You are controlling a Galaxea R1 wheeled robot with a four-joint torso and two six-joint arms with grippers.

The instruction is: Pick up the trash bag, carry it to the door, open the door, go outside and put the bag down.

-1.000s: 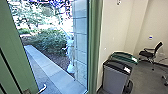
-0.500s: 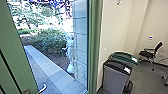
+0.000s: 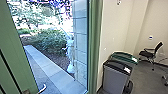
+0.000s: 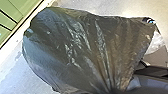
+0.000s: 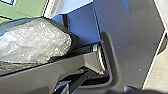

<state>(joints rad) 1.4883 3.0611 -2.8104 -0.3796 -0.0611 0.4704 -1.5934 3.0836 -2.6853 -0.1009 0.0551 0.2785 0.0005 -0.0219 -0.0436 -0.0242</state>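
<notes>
The trash bag (image 4: 85, 47), dark and shiny, is large in the left wrist view, above a pale floor. Its folds draw together at my left gripper (image 4: 112, 91), which is shut on the bag. A crinkled clear part of the bag (image 5: 37, 42) with dark plastic around it shows in the right wrist view, beside the robot's own plate and jointed bar. In the head view, the green door (image 3: 21, 50) stands at the left, with a curved metal handle (image 3: 43, 88) low beside it. Whether the door is open I cannot tell.
Outside lie a paved path with a pale kerb (image 3: 47, 68), bushes (image 3: 48, 41) and a block wall (image 3: 80, 42). Right of the green frame (image 3: 94, 50) are a grey bin (image 3: 116, 78), a green-topped bin (image 3: 123, 57) and a black chair (image 3: 150, 53).
</notes>
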